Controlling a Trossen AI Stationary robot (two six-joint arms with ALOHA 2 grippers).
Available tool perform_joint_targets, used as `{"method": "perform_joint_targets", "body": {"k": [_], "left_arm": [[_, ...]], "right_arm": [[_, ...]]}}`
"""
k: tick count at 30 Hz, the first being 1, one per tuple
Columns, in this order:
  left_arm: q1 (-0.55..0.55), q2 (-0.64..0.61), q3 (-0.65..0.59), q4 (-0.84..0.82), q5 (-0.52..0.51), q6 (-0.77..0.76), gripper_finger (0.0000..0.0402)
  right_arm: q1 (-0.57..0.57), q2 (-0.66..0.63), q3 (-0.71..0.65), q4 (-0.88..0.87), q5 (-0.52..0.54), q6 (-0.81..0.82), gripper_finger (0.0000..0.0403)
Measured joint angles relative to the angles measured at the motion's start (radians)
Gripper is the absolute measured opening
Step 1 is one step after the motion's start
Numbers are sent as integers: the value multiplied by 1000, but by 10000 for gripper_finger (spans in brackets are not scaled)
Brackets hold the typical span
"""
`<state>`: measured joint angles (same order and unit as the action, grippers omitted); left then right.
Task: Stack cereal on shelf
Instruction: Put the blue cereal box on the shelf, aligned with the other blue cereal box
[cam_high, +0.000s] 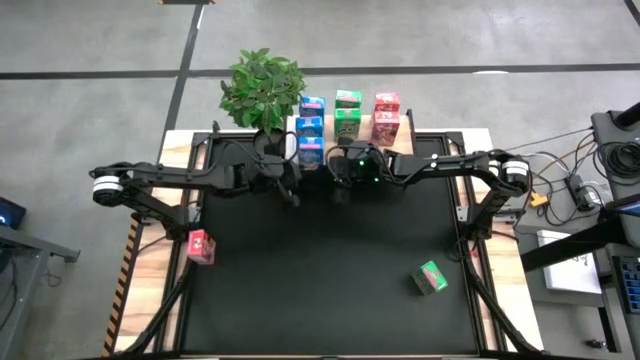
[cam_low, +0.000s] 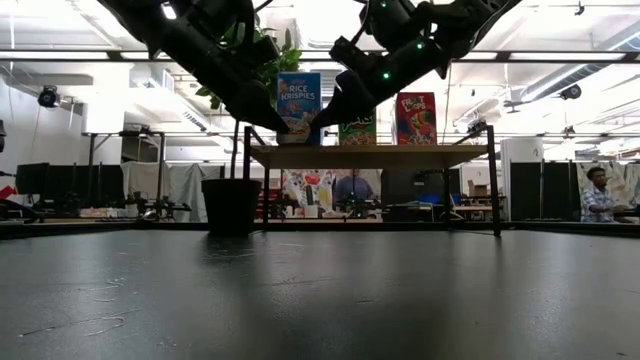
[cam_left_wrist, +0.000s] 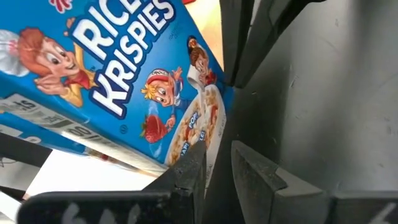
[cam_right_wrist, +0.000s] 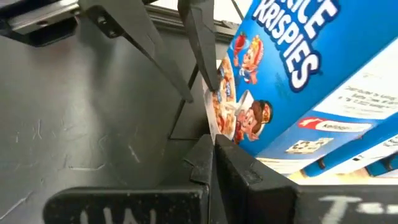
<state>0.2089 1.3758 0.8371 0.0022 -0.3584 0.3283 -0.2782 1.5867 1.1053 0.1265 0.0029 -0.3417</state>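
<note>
A blue Rice Krispies cereal box (cam_low: 298, 103) stands upright on the wooden shelf (cam_low: 370, 155), at its near edge (cam_high: 310, 153). Behind it on the shelf are two more blue boxes (cam_high: 312, 115), two green boxes (cam_high: 347, 112) and two red boxes (cam_high: 386, 115). My left gripper (cam_left_wrist: 219, 165) is at the near blue box's lower corner, with a narrow gap between its fingers. My right gripper (cam_right_wrist: 214, 149) is shut, its tips at the box's other lower corner. A red box (cam_high: 200, 245) and a green box (cam_high: 430, 278) lie loose on the black mat. My left gripper has one finger (cam_left_wrist: 189, 171) against the blue box's lower edge (cam_left_wrist: 211, 146), coming from the near left and slanting down; I cannot tell whether the other finger touches. The box stands on the shelf. My right gripper's shut tips meet the box's lower corner (cam_right_wrist: 216, 132) from the near right.
A leafy potted plant (cam_high: 262, 88) stands at the shelf's left end, close behind my left arm. The shelf's thin dark legs (cam_low: 493, 190) rise from the table's far edge. The mat between the two loose boxes is open room.
</note>
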Motion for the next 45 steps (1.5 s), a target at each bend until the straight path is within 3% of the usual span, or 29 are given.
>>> {"method": "perform_joint_targets", "body": {"k": [39, 45], "left_arm": [[22, 0, 0, 22, -1, -1, 59], [-13, -27, 0, 11, -1, -38, 59]], "right_arm": [[-35, 0, 0, 6, 0, -17, 9], [1, -72, -2, -51, -3, 22, 9]]}}
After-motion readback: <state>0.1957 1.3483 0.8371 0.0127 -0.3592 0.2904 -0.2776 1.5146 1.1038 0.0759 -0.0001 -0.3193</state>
